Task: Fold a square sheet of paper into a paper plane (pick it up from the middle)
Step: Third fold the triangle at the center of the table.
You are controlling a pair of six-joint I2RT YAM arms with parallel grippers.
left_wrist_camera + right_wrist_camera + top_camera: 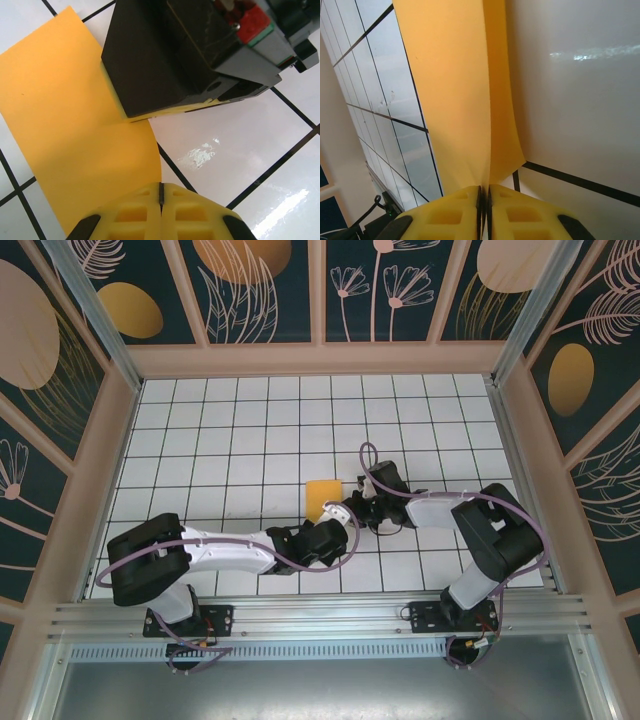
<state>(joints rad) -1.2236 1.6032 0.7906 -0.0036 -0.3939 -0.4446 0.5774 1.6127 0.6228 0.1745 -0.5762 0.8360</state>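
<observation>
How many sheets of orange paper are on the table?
1. The thin bright-orange paper sheet lies on the white tiled table, partly covered by the left arm and right arm; another could hide beneath them.

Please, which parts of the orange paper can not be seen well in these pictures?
Right wrist view: the sheet of paper, between the right pincer's open fingers, is cut off by the top edge.
Left wrist view: the left pincer and the other pincer's black body cover parts of the sheet.
Top view: both pincers hide its near edge; any crease is too small to tell.
</observation>
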